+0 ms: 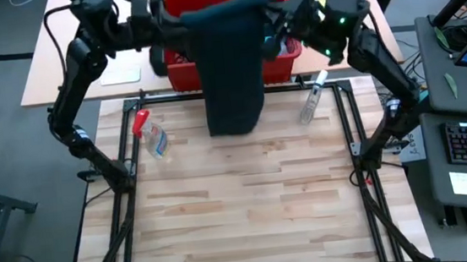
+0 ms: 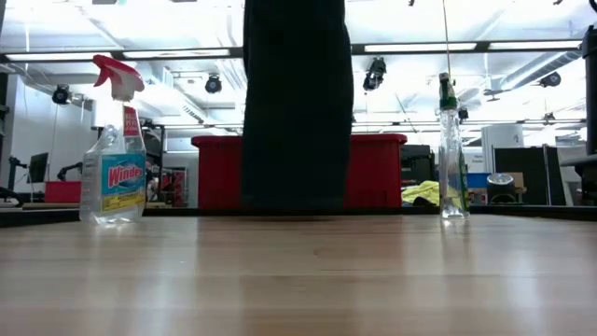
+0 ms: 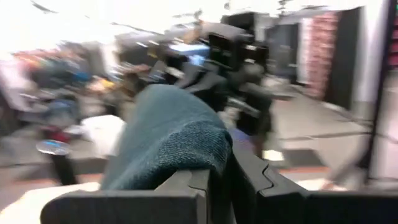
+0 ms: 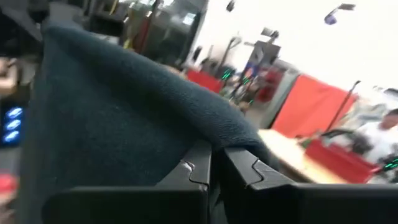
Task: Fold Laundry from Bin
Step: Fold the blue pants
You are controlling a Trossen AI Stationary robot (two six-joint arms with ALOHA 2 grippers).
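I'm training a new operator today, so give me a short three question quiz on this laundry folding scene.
1. True or false: both claws are shut on the dark garment.
2. Where does the garment's lower edge hang? A) inside the red bin B) over the wooden table C) off the table's front edge
3. Which bottle has a red trigger head?

Key: 1 true: left claw, right claw. 2 B. 3 The Windex bottle, not the clear bottle.

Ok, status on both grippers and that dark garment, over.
Left gripper and right gripper shut on dark teal knit garment, hanging in front of red plastic bin. Two spray bottles flank the drop zone.
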